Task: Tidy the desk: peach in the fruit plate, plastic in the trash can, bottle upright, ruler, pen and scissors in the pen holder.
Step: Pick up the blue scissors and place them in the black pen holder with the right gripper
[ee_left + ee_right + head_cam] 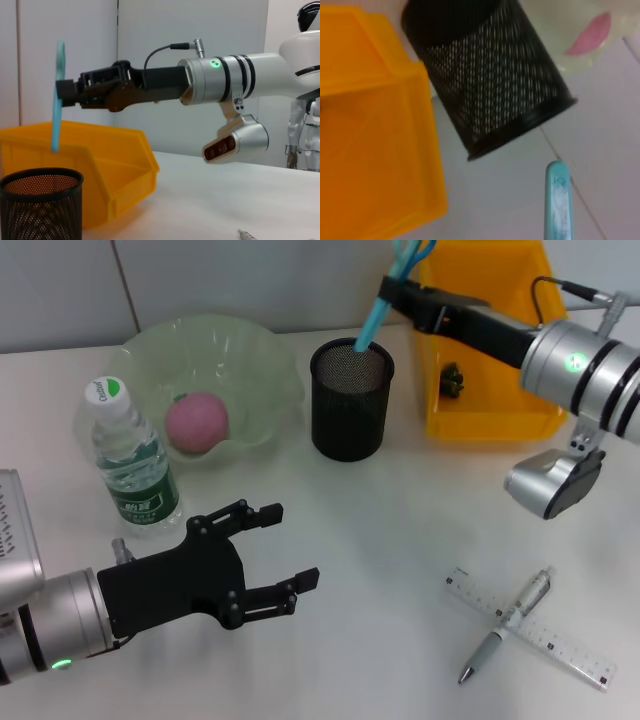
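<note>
1. The white desk [400, 540] spans the head view from 9 o'clock to 3 o'clock.
2. A pale grey wall [200, 280] runs along 12 o'clock.
3. Another white robot [307, 100] stands at 3 o'clock in the left wrist view.

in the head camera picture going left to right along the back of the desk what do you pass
water bottle → fruit plate with the peach in it → pen holder, scissors held above it by the right gripper → yellow bin
</note>
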